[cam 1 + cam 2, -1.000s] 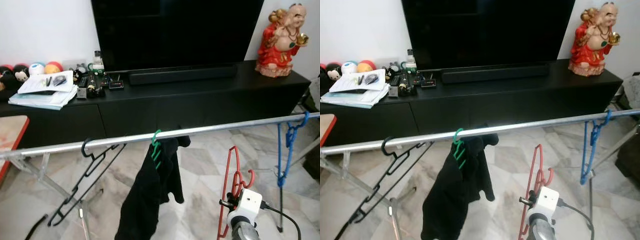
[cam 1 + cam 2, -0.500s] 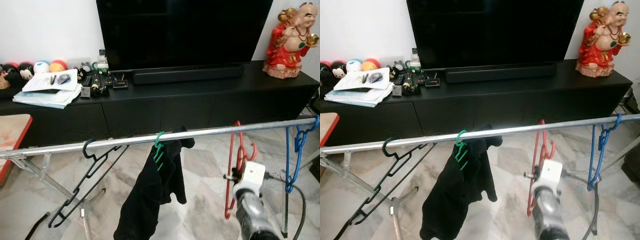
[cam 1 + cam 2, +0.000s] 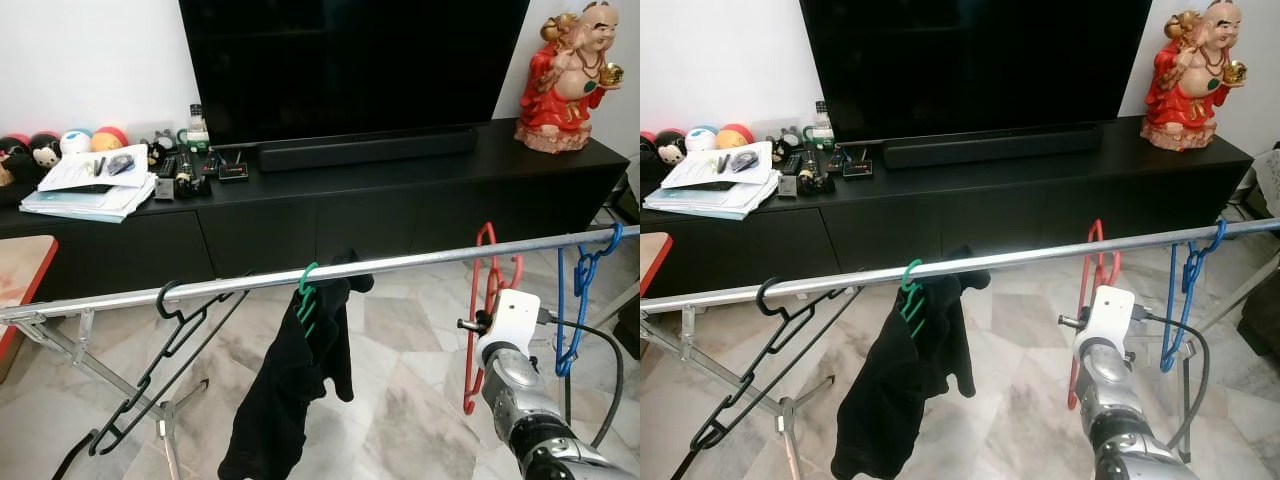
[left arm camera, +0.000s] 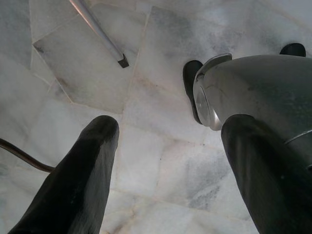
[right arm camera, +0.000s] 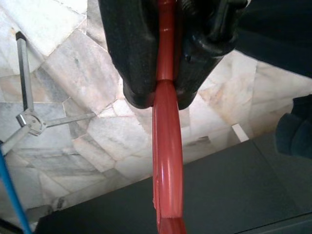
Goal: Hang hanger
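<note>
A silver clothes rail (image 3: 420,260) runs across in front of me. My right gripper (image 5: 165,92) is shut on the red hanger (image 3: 478,330), holding it by its side bar well right of the rail's middle. One end of the hanger's frame (image 3: 487,232) pokes above the rail on its far side; I cannot tell whether it rests on the rail. A black hanger (image 3: 165,305), a green hanger (image 3: 306,290) carrying a black garment (image 3: 285,390) and a blue hanger (image 3: 580,290) hang on the rail. My left gripper (image 4: 170,161) hangs open over the marble floor.
Behind the rail stands a long black TV console (image 3: 400,200) with a large TV (image 3: 350,60), a red figurine (image 3: 565,85), papers (image 3: 85,185) and plush toys (image 3: 45,145). The rack's folding legs (image 3: 90,360) spread at lower left. A black cable (image 3: 590,350) loops by my right arm.
My right arm has lifted the red hanger a little, so one end of its frame now stands above the rail. The head view has shifted slightly.
</note>
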Controlling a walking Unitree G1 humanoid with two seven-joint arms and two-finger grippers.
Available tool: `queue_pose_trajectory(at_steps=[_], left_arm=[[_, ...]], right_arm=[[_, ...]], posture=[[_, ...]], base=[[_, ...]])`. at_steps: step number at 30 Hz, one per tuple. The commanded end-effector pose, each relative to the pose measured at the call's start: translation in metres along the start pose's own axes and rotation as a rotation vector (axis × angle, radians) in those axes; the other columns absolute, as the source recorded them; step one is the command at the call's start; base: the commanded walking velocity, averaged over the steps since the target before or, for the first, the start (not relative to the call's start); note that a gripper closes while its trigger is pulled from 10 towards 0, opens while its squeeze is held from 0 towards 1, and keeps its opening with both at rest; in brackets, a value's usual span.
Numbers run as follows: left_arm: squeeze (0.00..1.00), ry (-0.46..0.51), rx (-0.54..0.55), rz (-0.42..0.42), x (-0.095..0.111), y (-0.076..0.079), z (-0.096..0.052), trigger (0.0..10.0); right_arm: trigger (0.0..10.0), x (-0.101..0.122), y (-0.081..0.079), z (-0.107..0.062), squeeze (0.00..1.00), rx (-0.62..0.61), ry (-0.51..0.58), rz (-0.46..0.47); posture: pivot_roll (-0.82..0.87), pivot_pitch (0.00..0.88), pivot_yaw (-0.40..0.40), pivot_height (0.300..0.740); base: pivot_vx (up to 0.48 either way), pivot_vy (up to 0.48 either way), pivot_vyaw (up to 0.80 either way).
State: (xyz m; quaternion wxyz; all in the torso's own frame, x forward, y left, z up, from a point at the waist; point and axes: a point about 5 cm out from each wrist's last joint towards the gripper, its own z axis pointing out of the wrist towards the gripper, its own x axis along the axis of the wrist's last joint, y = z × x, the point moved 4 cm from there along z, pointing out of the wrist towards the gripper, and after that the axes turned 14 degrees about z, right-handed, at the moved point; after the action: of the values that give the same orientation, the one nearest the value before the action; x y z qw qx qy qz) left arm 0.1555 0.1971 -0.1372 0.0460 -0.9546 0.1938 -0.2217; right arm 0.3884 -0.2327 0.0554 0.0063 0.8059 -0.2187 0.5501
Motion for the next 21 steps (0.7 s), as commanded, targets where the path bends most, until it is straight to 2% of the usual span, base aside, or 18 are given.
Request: queue_pose_trajectory(at_steps=[1, 8, 21], left_arm=[[0.00, -0.016, -0.031, 0.002, -0.005, 0.009, 0.000, 10.0], [0.00, -0.014, -0.034, -0.002, -0.005, 0.009, 0.000, 10.0], [0.00, -0.015, -0.037, 0.002, -0.005, 0.009, 0.000, 10.0]], right_arm=[[10.0, 0.008, -0.005, 0.002, 0.00, 0.007, 0.001, -0.020], [10.0, 0.019, -0.013, 0.003, 0.00, 0.035, 0.007, -0.044], [10.0, 0.010, -0.026, 0.003, 0.00, 0.081, -0.070, -0.128]], posture=[[0.09, 0.056, 0.015, 0.740], [0.09, 0.059, 0.014, 0.740], [0.10, 0.062, 0.013, 0.740]], base=[[0.000, 0.000, 0.00], [0.000, 0.000, 0.00], [0.000, 0.000, 0.00]])
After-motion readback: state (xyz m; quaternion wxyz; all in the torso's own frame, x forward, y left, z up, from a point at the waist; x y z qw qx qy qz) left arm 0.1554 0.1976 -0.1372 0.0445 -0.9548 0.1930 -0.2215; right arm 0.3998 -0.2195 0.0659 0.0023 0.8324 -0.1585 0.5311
